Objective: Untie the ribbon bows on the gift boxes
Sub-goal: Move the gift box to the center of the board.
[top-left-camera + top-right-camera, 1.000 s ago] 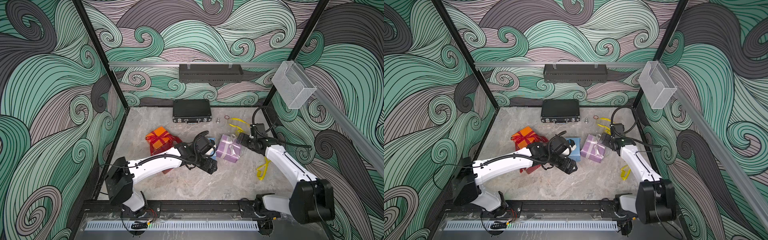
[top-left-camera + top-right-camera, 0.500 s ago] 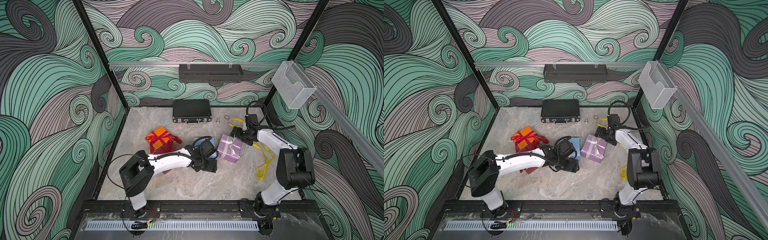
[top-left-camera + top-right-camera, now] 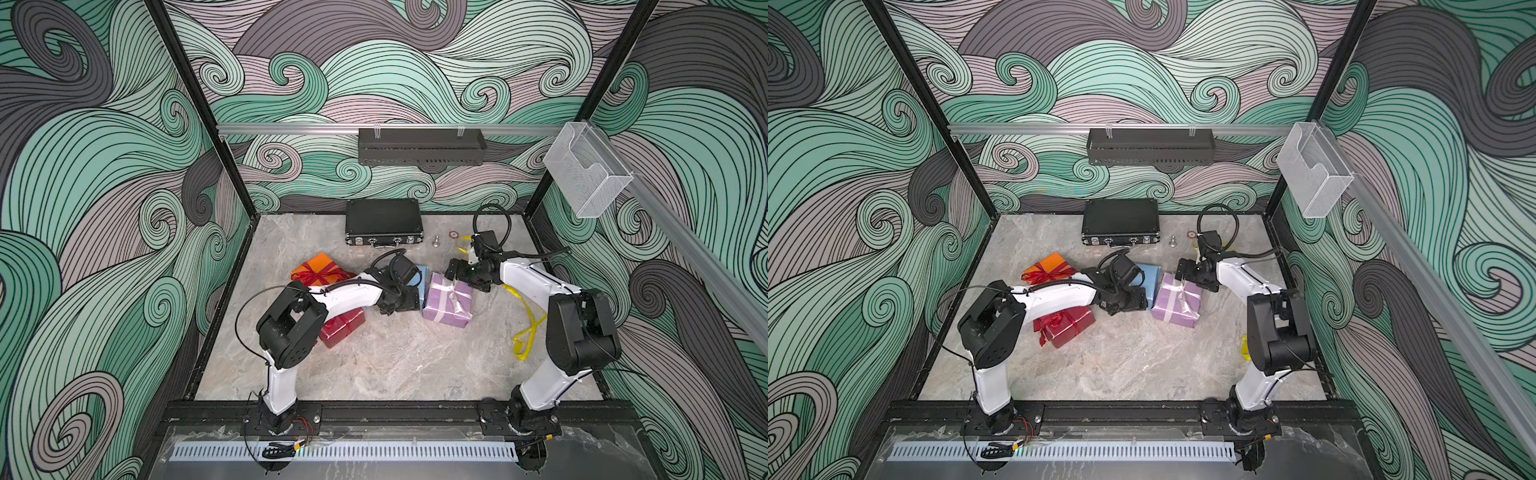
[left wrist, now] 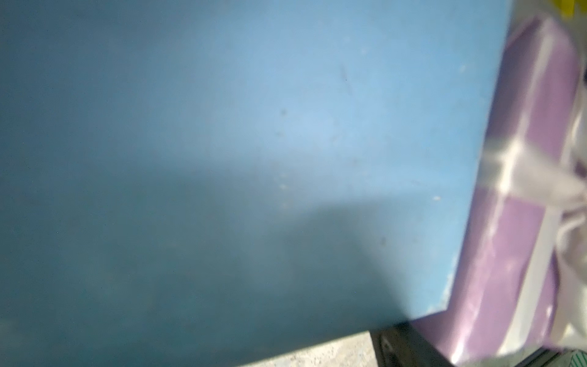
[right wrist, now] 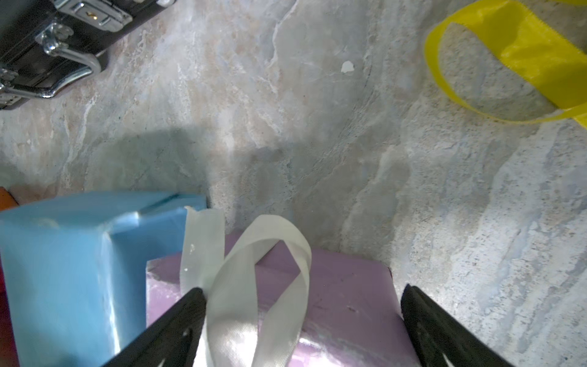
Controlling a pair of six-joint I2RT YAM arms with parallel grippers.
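Note:
The lilac gift box (image 3: 446, 307) lies mid-floor with a silvery white ribbon bow (image 5: 254, 260) on top. My right gripper (image 5: 301, 289) is open over the box's back edge; a white loop rises between its fingers, close to one fingertip (image 5: 193, 297). My left gripper (image 3: 399, 297) is at the light blue box (image 3: 420, 276), whose face (image 4: 254, 143) fills the left wrist view and hides most of the jaws. The orange box (image 3: 318, 264) keeps its red bow (image 3: 322, 275). The glossy red box (image 3: 343, 328) with a red ribbon lies partly under my left arm. A loose yellow ribbon (image 3: 525, 332) lies on the floor.
A black latched case (image 3: 383, 222) stands at the back wall, with a small metal piece (image 3: 435, 242) and a ring (image 3: 453, 235) beside it. A black tray (image 3: 420, 146) and a clear holder (image 3: 586, 170) hang on the rails. The blue and lilac boxes touch.
My right gripper has moved left onto the lilac box's back edge. My left gripper has drawn back towards the blue box. Both arms' elbows have swung forward and inward.

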